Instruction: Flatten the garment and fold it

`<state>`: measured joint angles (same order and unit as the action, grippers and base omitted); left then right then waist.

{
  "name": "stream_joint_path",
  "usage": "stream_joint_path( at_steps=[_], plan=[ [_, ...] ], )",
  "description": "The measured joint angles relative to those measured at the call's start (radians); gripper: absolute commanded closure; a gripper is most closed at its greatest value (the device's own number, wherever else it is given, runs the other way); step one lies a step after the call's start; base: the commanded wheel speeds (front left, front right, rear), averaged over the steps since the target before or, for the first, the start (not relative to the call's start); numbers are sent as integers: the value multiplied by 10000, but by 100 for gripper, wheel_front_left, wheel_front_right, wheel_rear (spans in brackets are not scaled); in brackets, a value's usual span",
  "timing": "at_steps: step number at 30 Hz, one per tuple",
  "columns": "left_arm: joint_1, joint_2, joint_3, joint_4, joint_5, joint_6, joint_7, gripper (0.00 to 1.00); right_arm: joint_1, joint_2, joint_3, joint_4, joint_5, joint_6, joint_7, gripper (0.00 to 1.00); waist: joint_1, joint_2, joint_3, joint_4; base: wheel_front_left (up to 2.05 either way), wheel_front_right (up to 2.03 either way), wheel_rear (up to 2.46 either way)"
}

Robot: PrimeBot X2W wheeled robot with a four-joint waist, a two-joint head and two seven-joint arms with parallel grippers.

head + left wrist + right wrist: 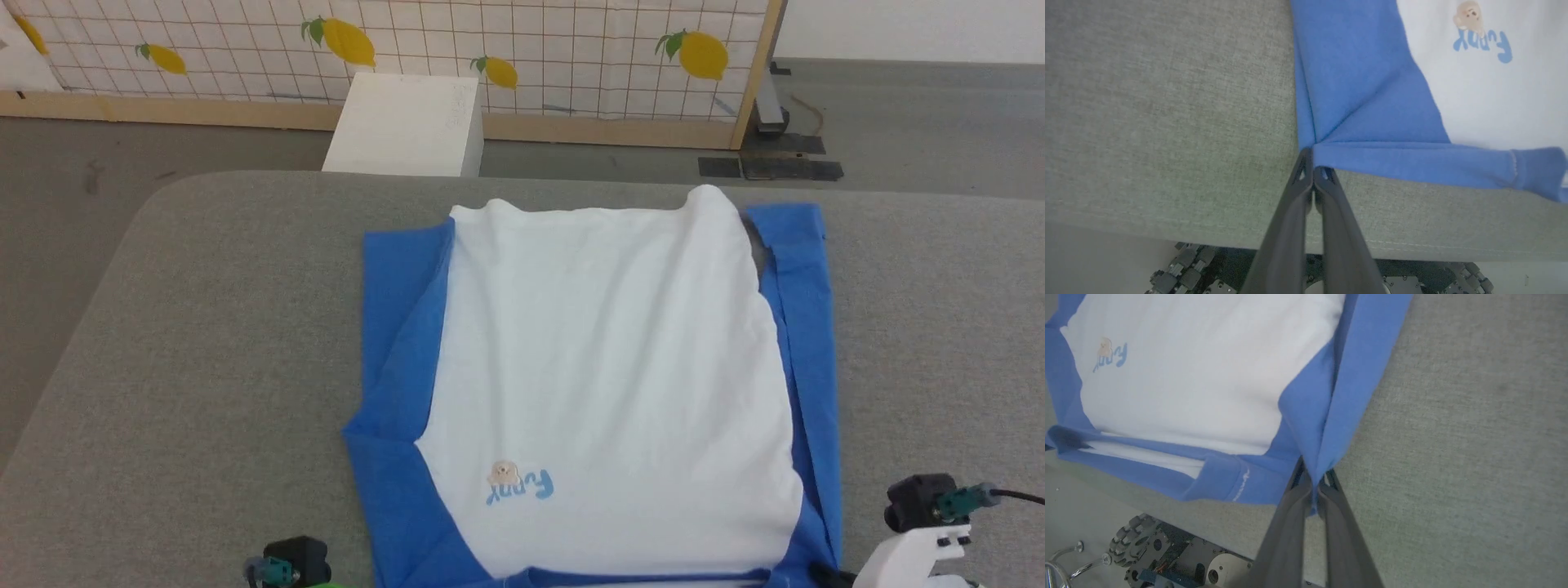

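Grey woven cloth covered a wide padded table (204, 327) with a rounded far-left corner. At the table's near-left side, the robot's left gripper (1312, 163) had its two long dark fingers clenched together, pinching the near-left corner of the garment (604, 367) at its blue edge.

From there the garment lay spread across the middle of the table, running from the near edge towards the far side. Its white body faced up, mostly smooth with a few soft ripples. Royal-blue bands ran down its left and right sides, and a blue strip ran along the near edge. Small light-blue lettering (522, 487) sat on the white cloth near the near-left corner, upside down as seen from the robot's head. A tiny tan patch (503, 472) touched the lettering.

At the near right, the right gripper (1312, 473) was also clamped shut, with a fold of the blue near-right corner caught between its fingers.

Beyond the far side of the table, a white box (404, 122) stood on a grey floor (898, 122). Behind the box rose a wood-framed screen (490, 49), printed with a grid and yellow lemons.
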<state>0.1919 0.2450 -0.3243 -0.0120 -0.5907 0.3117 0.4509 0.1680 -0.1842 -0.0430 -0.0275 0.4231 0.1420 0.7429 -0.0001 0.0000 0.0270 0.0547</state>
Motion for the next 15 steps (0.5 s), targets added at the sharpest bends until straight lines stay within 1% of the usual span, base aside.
stream_joint_path(
  at_steps=[3,10,11,12,13,14,15],
  plan=[
    [198,19,-15,4,-63,100,155,100,246,4,67,-167,-221,0,525,100,0,0,10,-6,0,0,0],
    [207,17,-2,224,-128,151,198,100,403,150,165,-90,-399,-2,1016,100,1,0,80,13,0,0,0],
    [198,12,13,230,-144,151,169,93,402,190,142,-82,-399,-4,984,100,0,0,80,8,0,0,0],
    [178,10,29,242,-161,151,153,57,401,232,130,-84,-399,-4,917,70,1,0,77,-1,0,0,0],
    [173,8,69,238,-169,167,134,0,401,240,136,-88,-403,-4,913,6,0,0,65,-9,0,0,0],
    [174,23,127,247,-171,209,90,0,401,240,125,-107,-391,-4,911,0,0,0,54,-16,0,0,0],
    [173,59,194,242,-173,284,92,0,399,247,56,-130,-359,-25,892,0,0,0,34,-28,0,0,0]
  ],
)
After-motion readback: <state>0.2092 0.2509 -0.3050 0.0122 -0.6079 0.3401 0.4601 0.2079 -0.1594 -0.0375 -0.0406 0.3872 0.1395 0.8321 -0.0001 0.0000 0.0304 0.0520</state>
